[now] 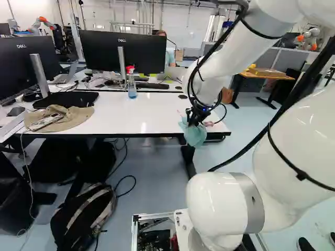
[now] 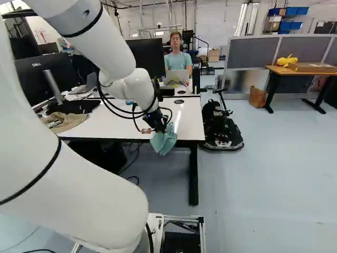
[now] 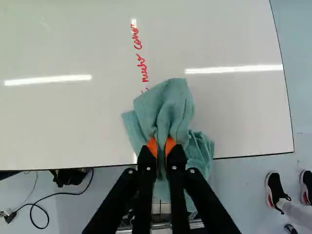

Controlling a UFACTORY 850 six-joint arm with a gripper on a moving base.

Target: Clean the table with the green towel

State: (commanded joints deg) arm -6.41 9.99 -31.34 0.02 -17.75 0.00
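Reaching out nearest the camera with a black two-fingered tool (image 3: 161,146), and gripping a bunched green towel (image 3: 168,107) from both sides. Holding that towel under and just ahead of the tool, at the near edge of the white surface (image 3: 234,39), with loose folds hanging past the edge. Leaving firm contact between cloth and tabletop uncertain.

Judging by this, working on the wiping step, and facing red handwriting (image 3: 141,66) straight ahead of the tool, with its nearest letters reaching the towel. Probably needing next to press the cloth flat and sweep forward along the letters, then back, with a steady grip. Risking a smear, or a missed patch, with too little downward pressure.

Turning to containers, finding ahead and to the left of the tool a clear bottle (image 1: 132,86) with a red top, standing upright and apparently holding bluish liquid. Noticing a dark backpack (image 1: 78,219) below and to the left of the tool, hiding any contents. Spotting, well ahead and to the right of the tool, a brown bag (image 2: 257,97) and a flat cardboard box (image 2: 316,67), giving no clear look inside either.
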